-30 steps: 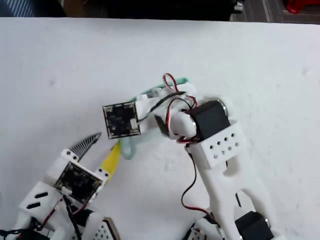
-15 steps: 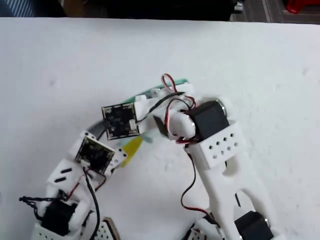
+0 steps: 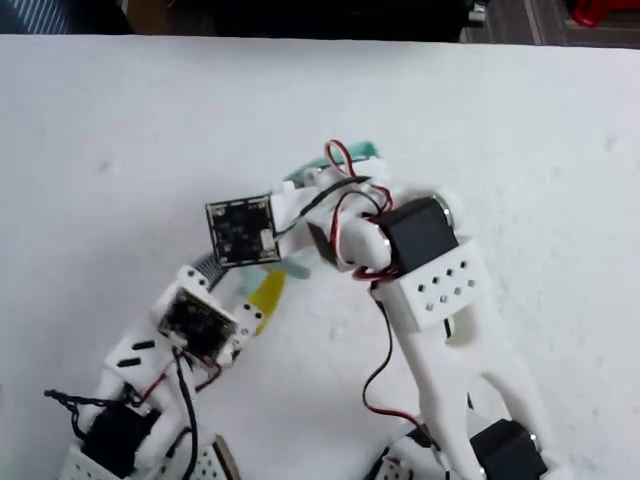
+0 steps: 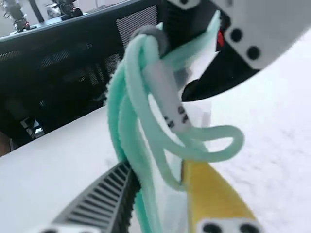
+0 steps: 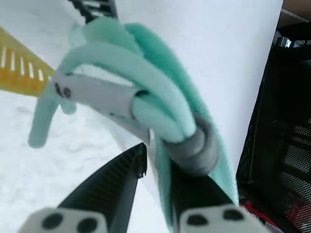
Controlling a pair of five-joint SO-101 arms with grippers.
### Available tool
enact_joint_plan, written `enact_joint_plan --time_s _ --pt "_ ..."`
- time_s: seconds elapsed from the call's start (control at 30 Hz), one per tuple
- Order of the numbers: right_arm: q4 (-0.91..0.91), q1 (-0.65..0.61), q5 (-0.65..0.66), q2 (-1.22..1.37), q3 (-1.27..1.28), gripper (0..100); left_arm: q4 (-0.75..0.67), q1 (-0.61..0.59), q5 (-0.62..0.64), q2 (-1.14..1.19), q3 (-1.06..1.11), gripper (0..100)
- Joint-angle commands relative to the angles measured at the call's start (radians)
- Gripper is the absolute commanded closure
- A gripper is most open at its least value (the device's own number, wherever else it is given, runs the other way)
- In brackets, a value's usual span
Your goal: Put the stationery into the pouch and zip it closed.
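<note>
A white tabletop [image 3: 120, 120] carries both arms. In the high view the right arm [image 3: 440, 300] stretches from the 5 o'clock edge toward the middle, and the left arm [image 3: 140, 360] from the 7 o'clock corner. Their ends are close together just left of the centre.

The right arm's jaws are closed on the edge of a mint-green fabric pouch [image 5: 194, 92], with a black jaw on one side of the fabric and the second jaw on the other. The pouch sits mostly hidden beneath that arm's wrist. A sliver of green shows at 2 o'clock of the square black camera board [image 3: 240, 230].

A dark grey ring [image 5: 194, 145] at the pouch's end gathers a mint-green cord loop [image 4: 214, 145] and a pale grey flat tab [image 5: 97, 94].

The left arm's jaws, one yellow and one black and ribbed, stand apart at 7 o'clock of the board. Strands of the cord run between them, and one strand touches the ribbed jaw. I cannot tell whether the pouch's zip is open or closed.
</note>
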Motion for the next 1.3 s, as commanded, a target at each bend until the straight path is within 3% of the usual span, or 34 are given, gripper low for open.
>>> enact_joint_plan --time_s 0.0,0.13,0.27,0.4,0.67,1.07,1.27 --pt "-0.05 -0.028 -0.011 -0.004 -0.006 98.1 -0.002 0.133 -0.12 0.001 -0.017 95" --pt "-0.061 -0.028 -0.011 -0.002 -0.002 98.1 -0.012 0.173 -0.16 0.001 -0.017 98" --pt "-0.056 -0.028 -0.023 -0.002 0.0 98.1 -0.098 0.13 -0.158 0.001 0.02 98" --pt "-0.054 -0.03 -0.17 -0.012 0.025 96.7 -0.204 0.056 -0.147 0.001 0.084 98" --pt "-0.045 -0.031 -0.302 -0.033 -0.009 61.2 -0.229 -0.067 0.055 0.001 0.094 98" --pt "-0.045 -0.031 -0.445 -0.214 -0.132 78.2 -0.224 -0.085 0.061 0.001 0.106 98" --pt "-0.131 -0.025 -0.862 -0.214 -0.133 94.2 -0.221 -0.081 0.063 0.001 0.107 98"
